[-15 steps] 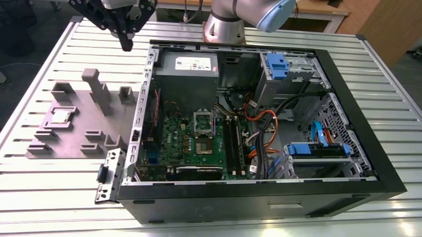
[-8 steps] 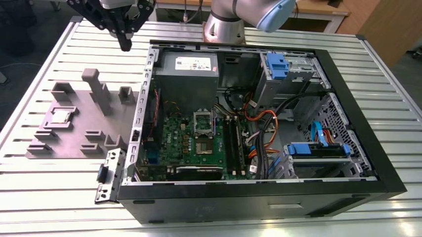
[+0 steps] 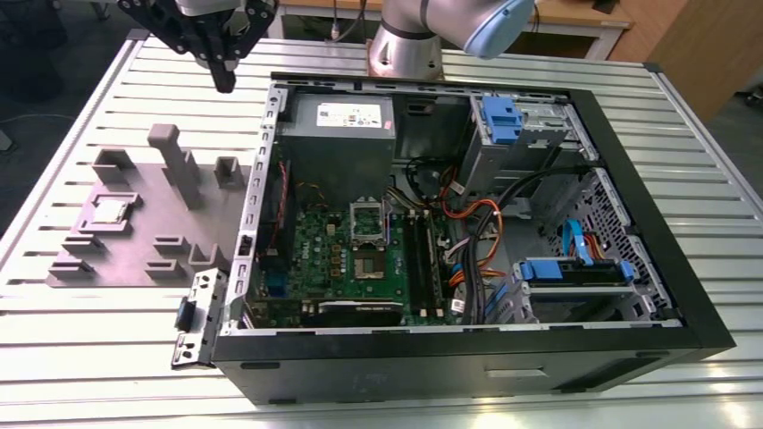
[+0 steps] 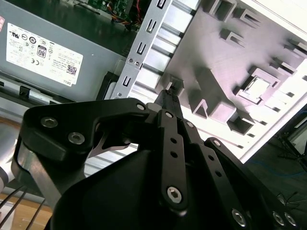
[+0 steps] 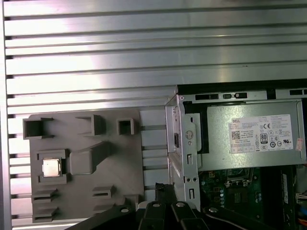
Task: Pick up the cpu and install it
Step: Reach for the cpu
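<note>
End effector hangs with its fingers pressed together on nothing, above bare slats of the worktop, just off the open computer case's corner. The cpu lies flat in a square pocket of the grey fixture plate, well apart from the fingertips and on the exterior view's left of the case. A tall post and lower blocks rise between them. Inside the case, the power supply sits just beside the motherboard.
</note>
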`<action>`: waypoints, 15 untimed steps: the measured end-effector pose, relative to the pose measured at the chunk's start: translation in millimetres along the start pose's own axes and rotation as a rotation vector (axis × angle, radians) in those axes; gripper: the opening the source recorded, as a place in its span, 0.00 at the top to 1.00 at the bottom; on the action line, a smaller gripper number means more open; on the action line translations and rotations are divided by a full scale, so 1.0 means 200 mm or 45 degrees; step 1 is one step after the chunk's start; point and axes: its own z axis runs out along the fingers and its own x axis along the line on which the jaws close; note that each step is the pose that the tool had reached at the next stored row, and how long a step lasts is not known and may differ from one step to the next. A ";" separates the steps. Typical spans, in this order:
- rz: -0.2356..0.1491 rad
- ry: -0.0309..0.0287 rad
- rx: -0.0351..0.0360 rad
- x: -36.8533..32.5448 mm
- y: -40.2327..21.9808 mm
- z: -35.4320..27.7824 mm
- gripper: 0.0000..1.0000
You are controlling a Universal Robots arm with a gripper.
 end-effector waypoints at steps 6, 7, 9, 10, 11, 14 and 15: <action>0.000 0.0001 0.0001 0.006 0.000 0.000 0.89; 0.000 0.0001 0.0001 0.006 0.000 0.000 0.89; 0.000 0.0001 0.0000 0.008 -0.001 0.000 0.89; 0.000 0.0001 0.0000 0.011 -0.001 0.000 0.89; 0.000 0.0001 0.0000 0.013 -0.001 0.000 0.89; 0.000 0.0001 0.0001 0.017 -0.001 -0.001 0.89; 0.000 0.0000 0.0000 0.020 -0.001 -0.001 0.89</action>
